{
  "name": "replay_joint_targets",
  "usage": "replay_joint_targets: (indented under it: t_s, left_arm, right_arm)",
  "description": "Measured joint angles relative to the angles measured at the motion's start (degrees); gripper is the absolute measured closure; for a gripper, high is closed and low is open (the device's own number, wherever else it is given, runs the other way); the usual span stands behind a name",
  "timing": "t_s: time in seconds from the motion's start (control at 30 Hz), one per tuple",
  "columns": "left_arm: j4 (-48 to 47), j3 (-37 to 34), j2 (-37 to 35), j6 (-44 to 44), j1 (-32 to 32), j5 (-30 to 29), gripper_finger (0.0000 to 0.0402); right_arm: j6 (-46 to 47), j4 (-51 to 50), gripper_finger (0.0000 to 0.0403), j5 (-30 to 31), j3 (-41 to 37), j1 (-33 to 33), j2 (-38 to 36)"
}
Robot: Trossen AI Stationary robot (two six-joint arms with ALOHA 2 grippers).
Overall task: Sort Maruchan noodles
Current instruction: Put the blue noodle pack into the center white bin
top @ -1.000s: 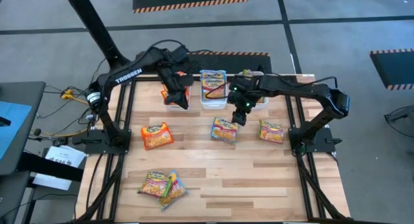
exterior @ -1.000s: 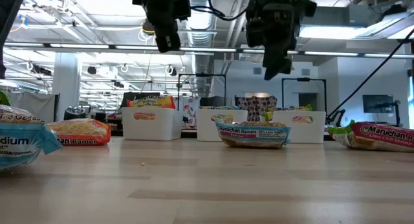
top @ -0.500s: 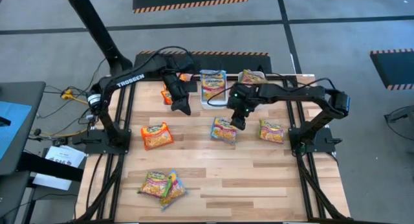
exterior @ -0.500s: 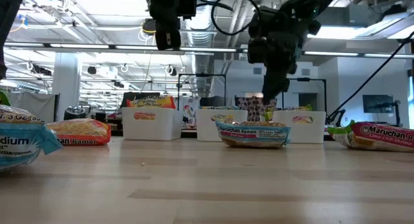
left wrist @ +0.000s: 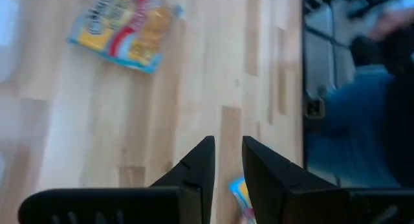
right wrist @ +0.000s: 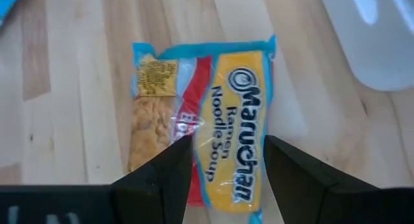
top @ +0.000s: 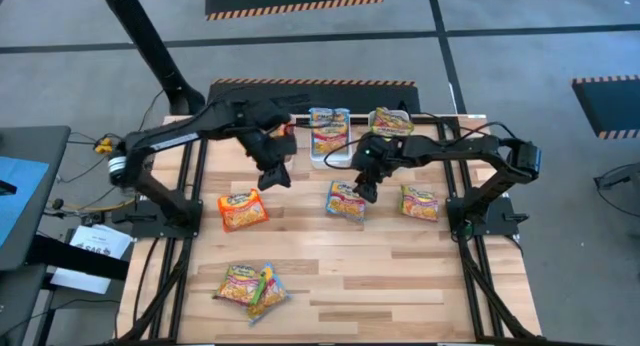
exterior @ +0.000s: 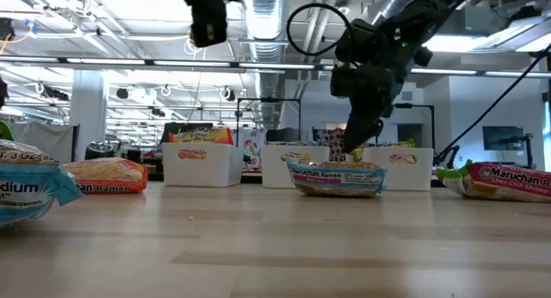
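Note:
The Maruchan noodles lie spread over the wooden table. A blue packet (top: 346,201) (right wrist: 220,120) lies flat at mid-table, an orange one (top: 243,209) to its left and a green-pink one (top: 420,202) to its right. Two more packets (top: 252,285) overlap near the near edge. My right gripper (top: 362,190) (right wrist: 226,149) is open and tipped downward just over the blue packet's far part, with a finger on either side and no touch that I can see. My left gripper (top: 272,175) (left wrist: 228,143) hangs in the air above bare wood, left of it, its fingers a narrow gap apart.
Three white bins stand along the far edge: left (exterior: 202,164), middle (top: 330,138) with a blue packet in it, right (top: 392,121) with a green one. Dark frame rails run along the table's left and right sides. Bare wood lies between the mid-table packets and the near pair.
My left gripper has drawn back from over the left bin toward the near edge. My right gripper has come down from beside the middle bin and tipped toward the blue packet at mid-table. No packet has moved.

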Motion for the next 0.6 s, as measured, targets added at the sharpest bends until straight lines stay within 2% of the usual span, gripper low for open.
replay_joint_targets:
  t_s: [0.33, 0.6]
  left_arm:
    - [13.37, -16.47, -14.49, -14.68, -1.51, -9.81, 0.0339]
    - [15.36, -20.31, -19.99, -18.94, -3.22, -16.47, 0.0339]
  right_arm:
    - [0.57, 1.88, 0.0191, 0.01, -1.15, -0.64, 0.02]
    - [3.0, 4.6, 0.0191, 1.14, -0.7, -0.51, 6.1]
